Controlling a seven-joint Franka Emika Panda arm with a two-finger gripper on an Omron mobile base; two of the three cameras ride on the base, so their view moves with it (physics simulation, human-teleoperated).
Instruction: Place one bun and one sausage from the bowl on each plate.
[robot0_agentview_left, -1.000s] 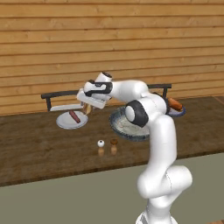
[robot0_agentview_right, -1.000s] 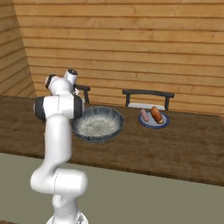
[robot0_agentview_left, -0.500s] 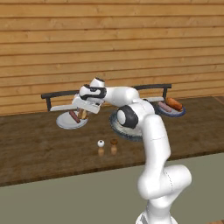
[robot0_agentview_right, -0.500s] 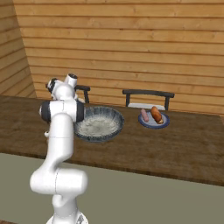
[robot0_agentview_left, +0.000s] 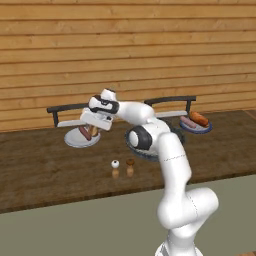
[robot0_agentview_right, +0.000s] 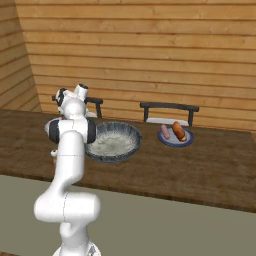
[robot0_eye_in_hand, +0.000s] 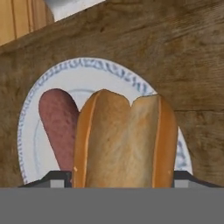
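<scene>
My gripper (robot0_agentview_left: 95, 126) is shut on a bun (robot0_eye_in_hand: 124, 140), which fills the gap between both fingertips. It hangs low over the left plate (robot0_eye_in_hand: 109, 72), a white plate with a blue patterned rim. A reddish sausage (robot0_eye_in_hand: 57, 122) lies on that plate beside the bun; whether the bun touches the plate I cannot tell. The left base view shows the bun (robot0_agentview_left: 94, 131) next to the sausage (robot0_agentview_left: 84, 133) above the left plate (robot0_agentview_left: 74, 142). The bowl (robot0_agentview_right: 116, 156), speckled grey with a dark rim, sits mid-counter and looks empty. The right plate (robot0_agentview_right: 174, 143) carries a sausage (robot0_agentview_right: 165, 131) and a bun (robot0_agentview_right: 179, 131).
Two small shakers (robot0_agentview_left: 115, 169) (robot0_agentview_left: 130, 167) stand on the wooden counter in front of the bowl. Two dark-backed chairs stand along the back by the wooden wall. My arm stretches across the bowl toward the left.
The arm has shifted slightly and lowered, carrying the bun closer to the left plate. The sausage on that plate has not moved.
</scene>
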